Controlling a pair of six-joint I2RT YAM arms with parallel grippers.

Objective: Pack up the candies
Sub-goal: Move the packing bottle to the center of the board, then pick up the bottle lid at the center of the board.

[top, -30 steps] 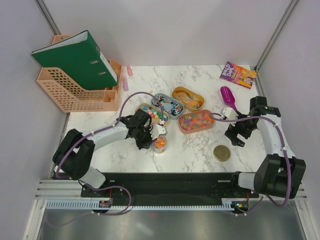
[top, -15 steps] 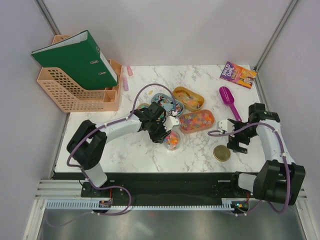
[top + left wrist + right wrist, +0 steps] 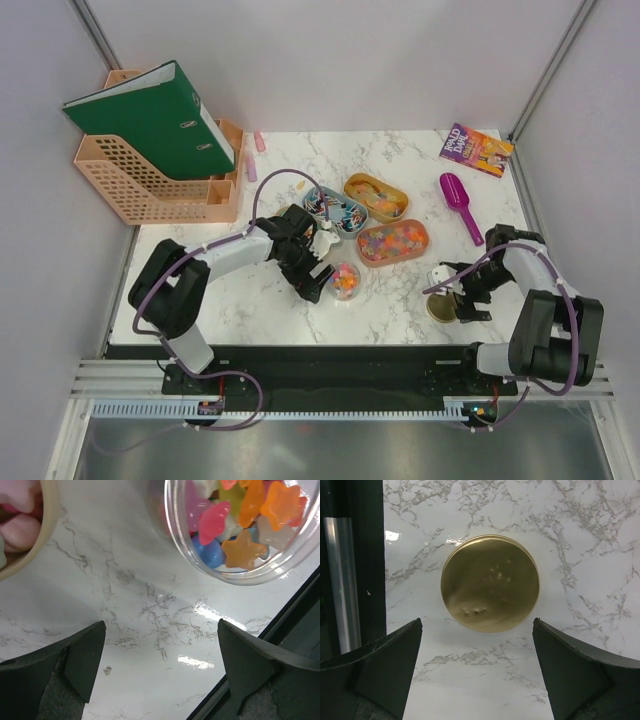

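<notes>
At the near edge of the tabletop (image 3: 250,300), toward the right, the right end effector (image 3: 455,300) hangs over a round gold lid (image 3: 443,306). Its fingers are spread apart and hold nothing. In the right wrist view the lid (image 3: 490,582) lies flat on the marble, centred just ahead of the gap between the two fingers (image 3: 385,665) and touched by neither.

Further left and slightly farther back, the left end effector (image 3: 318,280) points down at the marble with its fingers released and empty. Just beside it, on the side toward the right arm, stands a small clear jar (image 3: 345,282) with its top open, filled with candies (image 3: 345,284). In the left wrist view the jar (image 3: 175,535) sits ahead of the fingers (image 3: 85,650) and off to one side, outside the gap. Star-shaped orange, pink, blue and yellow candies (image 3: 240,515) show through its mouth. The rim of a tan tray (image 3: 47,535) holding pink sweets cuts into the opposite corner of that view.

Beyond the jar lie more oval trays. One tan tray (image 3: 362,256) holds multicoloured bits. Behind it are a blue tray (image 3: 306,194) of blue-wrapped pieces and a tan tray (image 3: 352,181) of orange and yellow gummies.

A purple scoop (image 3: 458,203) lies to the right of the trays, well apart from both end effectors. At the far right corner lies a book (image 3: 476,148). At the far left a green binder (image 3: 150,115) leans in a peach file rack (image 3: 150,190).
</notes>
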